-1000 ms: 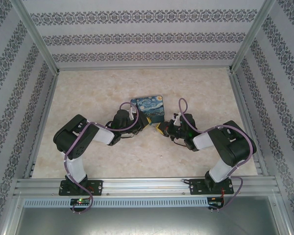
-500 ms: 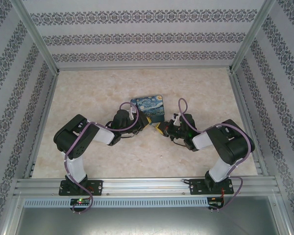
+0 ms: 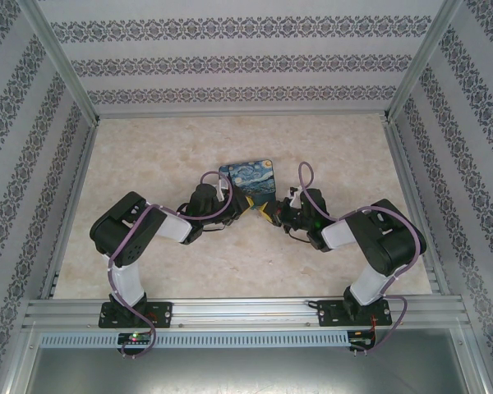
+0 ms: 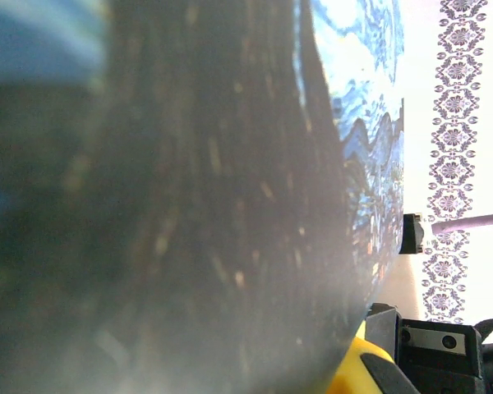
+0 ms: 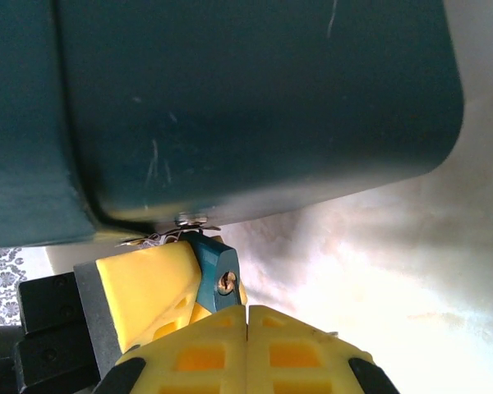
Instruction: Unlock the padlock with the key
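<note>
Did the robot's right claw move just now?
Yes, a tiny bit. In the top view the right claw crept left and slightly farther from the arm bases, closer to the painted tin, which stayed put.

The top camera looks down from behind; both wrist cameras sit close against the tin (image 3: pixel 251 179).

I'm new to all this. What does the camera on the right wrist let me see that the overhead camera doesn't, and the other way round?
Right wrist camera: a close look at the small blue padlock against the lower edge of the tin, a brass-coloured spot on its face, just above the shut yellow tips of the right end effector.
Overhead camera: the left arm and right arm whole, the tin's starry-night lid and the patterned walls.
Shared: the tin, the marble table and the right end effector.
</note>
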You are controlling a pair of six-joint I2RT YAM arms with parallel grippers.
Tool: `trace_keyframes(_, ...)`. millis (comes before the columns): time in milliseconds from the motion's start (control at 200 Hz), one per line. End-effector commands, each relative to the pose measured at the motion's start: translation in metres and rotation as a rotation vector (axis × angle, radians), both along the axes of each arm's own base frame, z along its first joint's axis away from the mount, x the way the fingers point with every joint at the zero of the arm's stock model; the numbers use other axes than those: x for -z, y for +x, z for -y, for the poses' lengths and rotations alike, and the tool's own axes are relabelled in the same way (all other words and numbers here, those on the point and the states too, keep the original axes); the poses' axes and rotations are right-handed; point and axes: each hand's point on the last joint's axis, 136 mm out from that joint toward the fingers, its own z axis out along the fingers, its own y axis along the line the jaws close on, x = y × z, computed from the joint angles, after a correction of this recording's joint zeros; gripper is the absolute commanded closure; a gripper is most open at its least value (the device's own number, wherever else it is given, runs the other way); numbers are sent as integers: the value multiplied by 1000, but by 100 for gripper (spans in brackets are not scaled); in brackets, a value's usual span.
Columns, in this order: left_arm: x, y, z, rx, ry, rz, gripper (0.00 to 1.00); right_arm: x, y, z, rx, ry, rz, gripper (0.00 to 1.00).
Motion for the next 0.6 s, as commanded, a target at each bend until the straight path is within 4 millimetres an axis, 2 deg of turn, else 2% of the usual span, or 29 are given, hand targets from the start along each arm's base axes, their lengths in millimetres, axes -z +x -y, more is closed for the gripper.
trace_keyframes(0,-14,3,2,13,-49,42,100,-12,6,-8,-5,23,44,100)
trace_keyframes(595,-12,1,3,22,-40,43,100,-23,7,-9,-9,26,63,100)
